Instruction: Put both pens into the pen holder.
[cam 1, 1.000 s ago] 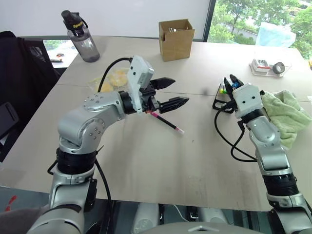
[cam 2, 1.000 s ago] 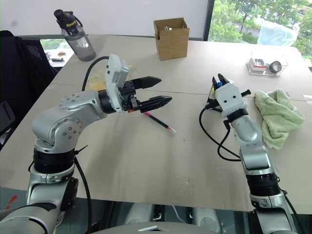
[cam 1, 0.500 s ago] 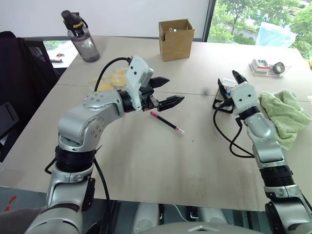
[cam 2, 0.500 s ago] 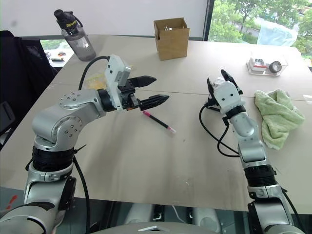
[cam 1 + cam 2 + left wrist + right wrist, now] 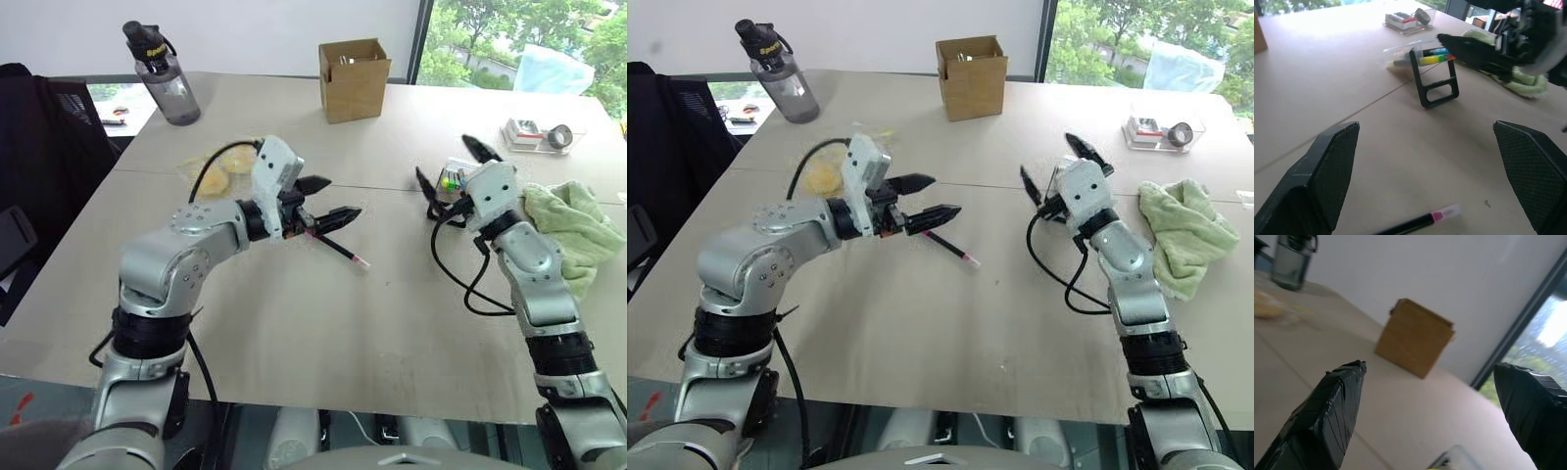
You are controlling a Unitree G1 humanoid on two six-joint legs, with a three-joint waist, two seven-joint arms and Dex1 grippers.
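Observation:
A black pen with pink ends [image 5: 345, 252] lies flat on the table. My left gripper [image 5: 343, 197] hangs open well above it, and the pen's pink tip [image 5: 1444, 213] shows between the fingers. The pen holder [image 5: 1436, 78], a small black rack with a clear top and coloured caps, stands further right. My right gripper [image 5: 449, 164] is open with nothing in it, one finger on each side of the holder's top. A light blue end [image 5: 1440, 51] shows among the caps. I cannot tell whether it belongs to the second pen.
A brown cardboard box [image 5: 354, 78] and a water bottle [image 5: 163, 86] stand at the back. A green cloth [image 5: 570, 230] lies right of the holder, with a clear tray of tape rolls [image 5: 542, 133] behind it. A yellow packet [image 5: 229, 160] lies behind my left arm.
My right gripper went from shut to wide open at the holder and rolled. My left gripper sank towards the pink-ended pen, still open. The pen has not moved.

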